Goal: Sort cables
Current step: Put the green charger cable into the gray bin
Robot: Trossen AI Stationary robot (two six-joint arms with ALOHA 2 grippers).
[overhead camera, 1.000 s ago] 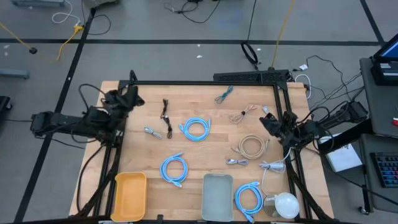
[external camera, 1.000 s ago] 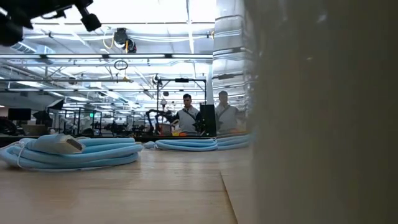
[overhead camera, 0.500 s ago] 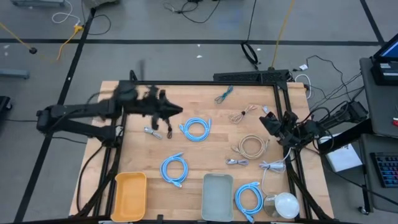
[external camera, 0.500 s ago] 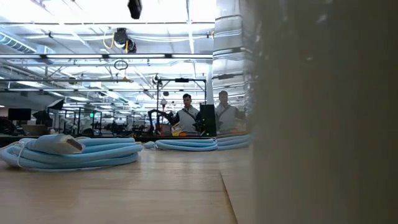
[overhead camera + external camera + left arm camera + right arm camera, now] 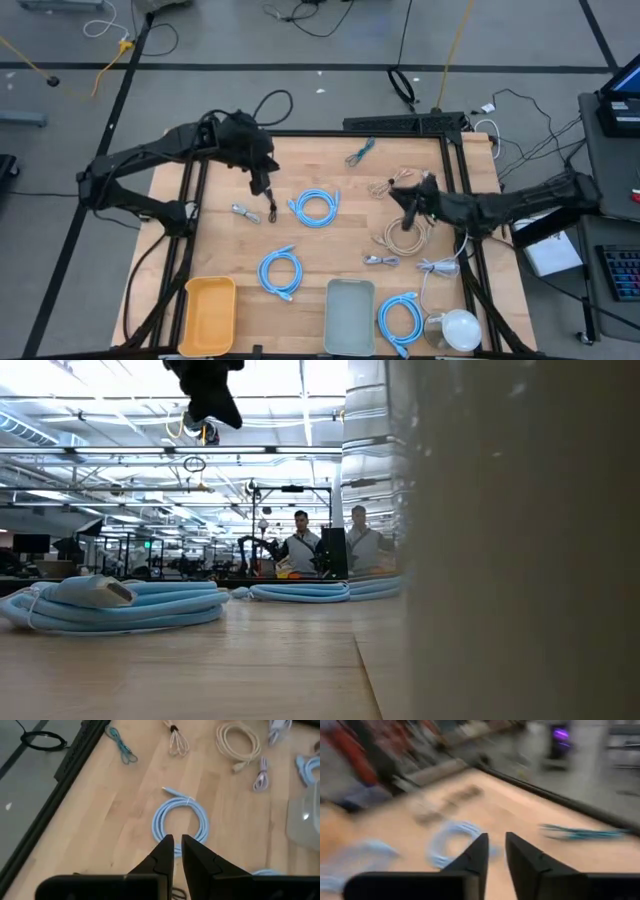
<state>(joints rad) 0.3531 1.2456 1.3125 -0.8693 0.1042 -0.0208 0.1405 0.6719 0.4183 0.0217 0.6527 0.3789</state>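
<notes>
Small cables lie on the wooden table: three light-blue loops (image 5: 314, 207) (image 5: 281, 272) (image 5: 400, 320), a thin black bundle (image 5: 267, 190), a teal one (image 5: 360, 152), a beige bundle (image 5: 390, 185), a beige coil (image 5: 405, 235) and grey bundles (image 5: 245, 212) (image 5: 380, 260). My left gripper (image 5: 262, 180) hangs slightly open above the black bundle, touching nothing. In its wrist view the gripper (image 5: 175, 845) points at a light-blue loop (image 5: 180, 820). My right gripper (image 5: 405, 200) is slightly open and hovers over the table between the beige bundle and the beige coil; its wrist view is blurred.
A yellow tray (image 5: 209, 315) and a grey-green tray (image 5: 350, 315) sit at the table's near edge. A round white object (image 5: 460, 328) with a white cord stands at the near right corner. A black frame (image 5: 330, 133) borders the table. People stand far off in the room (image 5: 300, 545).
My left arm has swung from the table's left edge out over the table and come down toward the black bundle. My right arm has moved from the right edge toward the left, over the beige cables. No cable has moved.
</notes>
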